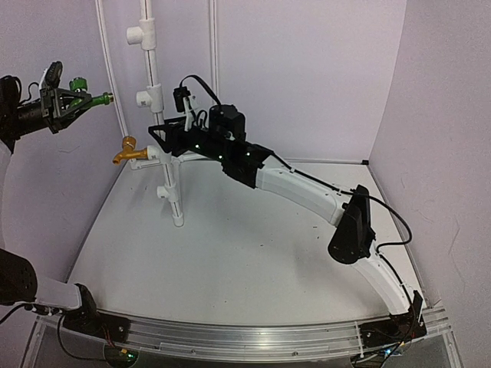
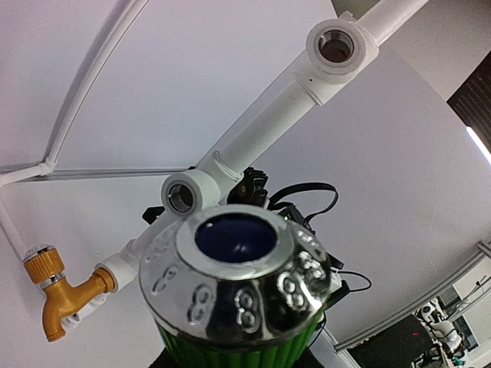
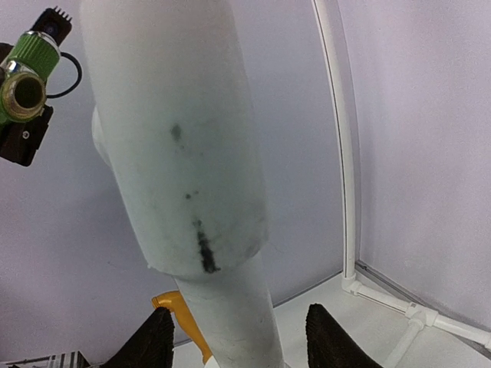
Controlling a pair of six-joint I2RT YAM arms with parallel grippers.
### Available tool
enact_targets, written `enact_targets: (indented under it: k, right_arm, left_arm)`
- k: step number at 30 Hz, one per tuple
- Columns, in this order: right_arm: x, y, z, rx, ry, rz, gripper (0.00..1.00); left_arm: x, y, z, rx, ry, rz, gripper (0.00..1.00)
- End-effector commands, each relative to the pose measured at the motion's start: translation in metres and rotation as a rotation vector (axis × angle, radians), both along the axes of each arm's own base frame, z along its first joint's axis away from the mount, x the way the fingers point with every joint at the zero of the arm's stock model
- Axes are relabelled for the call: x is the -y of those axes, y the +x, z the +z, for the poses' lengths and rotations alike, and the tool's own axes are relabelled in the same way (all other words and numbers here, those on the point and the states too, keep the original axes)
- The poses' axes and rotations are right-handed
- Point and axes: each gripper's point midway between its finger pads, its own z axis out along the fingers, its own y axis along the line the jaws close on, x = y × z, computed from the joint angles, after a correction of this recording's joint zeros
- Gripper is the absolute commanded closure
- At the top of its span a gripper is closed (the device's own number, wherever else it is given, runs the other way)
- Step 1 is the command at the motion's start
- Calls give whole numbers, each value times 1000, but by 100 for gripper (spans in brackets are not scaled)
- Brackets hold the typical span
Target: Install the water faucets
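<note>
**Left gripper** [image 1: 67,98]: the jaws are clamping the green faucet [image 1: 78,86]. The faucet is being held high at the far left, well above the table [image 1: 253,268]. Its open end is pointing toward the white pipe [image 1: 151,69] and is standing well apart from it. In the left wrist view the faucet's handle is filling the lower frame as a chrome-coloured dome [image 2: 234,276] around a dark blue round centre, above a ribbed green collar. The dome is carrying raised marks shaped like figure eights, which are not reading as any word. Two open T-fitting sockets [image 2: 184,197] on the pipe are facing this camera.

**Right gripper** [image 1: 163,140]: the fingers [image 3: 149,341] are standing apart, one on each side of the upright pipe, with a narrow gap showing at each side. In the right wrist view the pipe's wider sleeve is showing dark smudges. The arm is reaching in from the near right corner, across the table.

**Golden faucet** [image 1: 127,152]: it is sitting in a low side fitting on the pipe with its spout turned down, just left of the right gripper.
</note>
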Motion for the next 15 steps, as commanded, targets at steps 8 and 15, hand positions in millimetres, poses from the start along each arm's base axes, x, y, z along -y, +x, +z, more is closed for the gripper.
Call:
enact_targets:
  k: [8,15]
  right_arm:
    - [16,3,47,84,115,-70,95]
    - [54,7,84,110,114,-70,100]
  left_arm:
    - [2,-12,11,85,41,11,100]
    - [5,-17,13,184,88,-27,100]
